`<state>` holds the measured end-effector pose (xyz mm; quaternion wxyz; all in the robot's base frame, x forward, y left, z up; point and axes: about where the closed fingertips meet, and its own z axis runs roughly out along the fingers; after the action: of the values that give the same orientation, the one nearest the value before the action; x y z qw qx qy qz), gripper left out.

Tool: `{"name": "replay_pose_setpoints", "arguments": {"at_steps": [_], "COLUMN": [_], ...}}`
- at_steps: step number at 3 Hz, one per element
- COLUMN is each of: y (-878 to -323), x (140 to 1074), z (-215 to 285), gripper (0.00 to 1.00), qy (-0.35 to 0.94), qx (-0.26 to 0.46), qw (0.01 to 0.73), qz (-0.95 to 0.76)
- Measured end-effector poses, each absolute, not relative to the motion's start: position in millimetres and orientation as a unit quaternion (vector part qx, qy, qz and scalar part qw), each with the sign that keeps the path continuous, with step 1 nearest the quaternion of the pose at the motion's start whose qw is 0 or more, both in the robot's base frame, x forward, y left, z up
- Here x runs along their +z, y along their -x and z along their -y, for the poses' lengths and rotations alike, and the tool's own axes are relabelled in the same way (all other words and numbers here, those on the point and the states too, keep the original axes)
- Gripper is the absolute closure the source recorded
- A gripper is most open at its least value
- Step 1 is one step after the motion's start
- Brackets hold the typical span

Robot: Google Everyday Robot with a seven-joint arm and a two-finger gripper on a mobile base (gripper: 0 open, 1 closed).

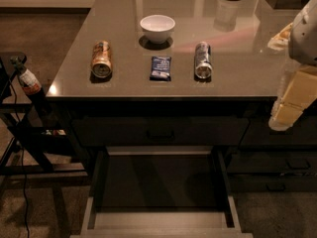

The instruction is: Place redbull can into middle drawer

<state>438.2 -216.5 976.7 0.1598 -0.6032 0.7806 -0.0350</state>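
Observation:
The redbull can (pixel 202 60), slim and silver-grey with dark blue markings, lies on its side on the grey counter (pixel 124 86), its shiny top toward me. The middle drawer (pixel 161 217) is pulled open below the counter, with a dark interior and lighter grey rim. My gripper (pixel 286 110) hangs at the right edge of the view, off the counter's front right and apart from the can.
A fatter orange-brown can (pixel 101 59) lies at the counter's left. A dark blue packet (pixel 161 67) lies in the middle, a white bowl (pixel 157 28) behind it. The closed top drawer with bar handle (pixel 159 131) sits above the open one. A stand (pixel 29 108) is at the left.

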Motion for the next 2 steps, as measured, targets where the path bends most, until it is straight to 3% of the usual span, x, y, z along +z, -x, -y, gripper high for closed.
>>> {"name": "replay_pose_setpoints", "arguments": {"at_steps": [2], "y": [-442.4], "x": [975.7], "z": [214.3], "gripper": [0.0], "qy": [0.595], "qx": [-0.033], "qw": [0.164], "qz": [-0.786]}}
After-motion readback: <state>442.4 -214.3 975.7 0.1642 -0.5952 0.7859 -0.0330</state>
